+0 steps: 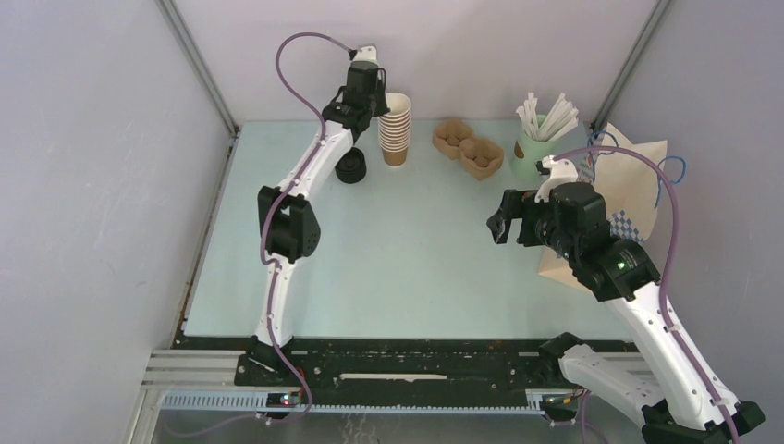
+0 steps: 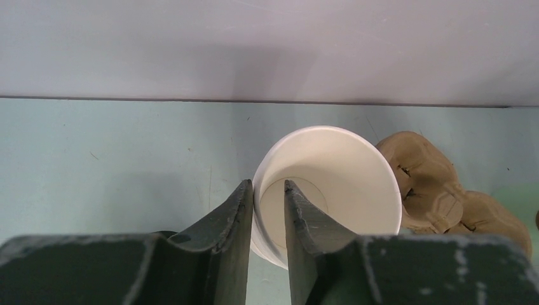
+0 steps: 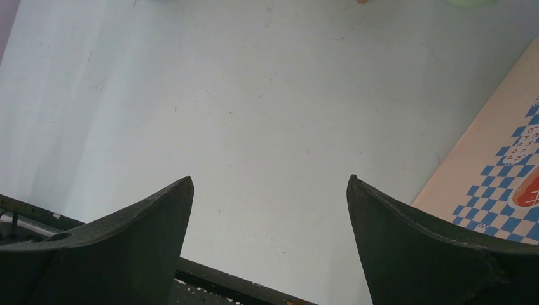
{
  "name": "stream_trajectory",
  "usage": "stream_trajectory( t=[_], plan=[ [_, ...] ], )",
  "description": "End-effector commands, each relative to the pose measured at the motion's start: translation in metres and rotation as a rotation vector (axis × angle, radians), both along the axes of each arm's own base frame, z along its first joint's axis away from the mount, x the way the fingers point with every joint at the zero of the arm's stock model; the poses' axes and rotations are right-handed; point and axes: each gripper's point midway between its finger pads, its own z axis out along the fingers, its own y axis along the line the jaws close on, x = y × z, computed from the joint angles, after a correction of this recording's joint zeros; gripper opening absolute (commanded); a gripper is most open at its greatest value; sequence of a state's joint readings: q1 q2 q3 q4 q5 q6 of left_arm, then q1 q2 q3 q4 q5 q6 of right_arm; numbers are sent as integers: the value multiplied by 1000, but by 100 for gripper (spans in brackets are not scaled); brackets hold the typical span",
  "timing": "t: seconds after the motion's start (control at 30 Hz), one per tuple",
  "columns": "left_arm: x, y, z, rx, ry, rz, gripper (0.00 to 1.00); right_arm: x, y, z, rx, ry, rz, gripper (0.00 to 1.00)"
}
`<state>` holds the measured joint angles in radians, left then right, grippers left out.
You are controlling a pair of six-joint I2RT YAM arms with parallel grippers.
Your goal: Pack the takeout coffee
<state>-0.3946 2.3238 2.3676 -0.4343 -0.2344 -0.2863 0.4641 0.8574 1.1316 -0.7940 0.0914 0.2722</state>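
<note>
- Grey walls close in a pale green tabletop point(image 1: 407, 250), with everything set along its far edge and right side.
- At the far edge, the cup point(image 2: 337, 171) we want tops a stack point(image 1: 395, 139) of kraft cups, nested in the one below.
- Our left hand point(image 2: 268, 190) is narrowed astride its rim, one finger point(image 2: 232, 222) outside the wall and the other inside. It has not yet closed on the wall.
- Our right hand point(image 3: 269, 179) hangs wide open over bare tabletop, well apart from the stack and holding nothing.
- We judge the step in hand to be freeing the top cup. A straight upward pull should part it from the stack, while a sideways tug could tip the whole stack.
- The pinch should be firm enough not to slip, yet not so hard that it creases the paper rim.
- If the cup below rides up too, we should lift more slowly.
- Contents: the cup is empty, showing its white inside and bare bottom.
- The tray point(image 1: 469, 148), just right of the stack, seems to have nothing in its wells.
- The green cup point(image 1: 529, 155) beyond it holds white straws point(image 1: 547, 116).
- A bag point(image 1: 638, 176) lies at the right edge; we cannot tell what is in it.
</note>
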Motion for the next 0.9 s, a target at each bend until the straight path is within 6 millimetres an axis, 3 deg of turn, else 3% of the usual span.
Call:
stream_trajectory(
  t=[0.0,0.27,0.53,0.87],
  plan=[
    [2,-1,12,14,-38,5,29,1,1,7,33,-24,-8,99],
    [2,1,7,31,-30,14,26,1,2,8,40,-25,-5,99],
    [2,2,0,40,-17,18,32,2,4,9,47,-24,0,99],
    [2,3,-4,45,-9,21,25,2,4,7,46,-15,0,99]
  ],
)
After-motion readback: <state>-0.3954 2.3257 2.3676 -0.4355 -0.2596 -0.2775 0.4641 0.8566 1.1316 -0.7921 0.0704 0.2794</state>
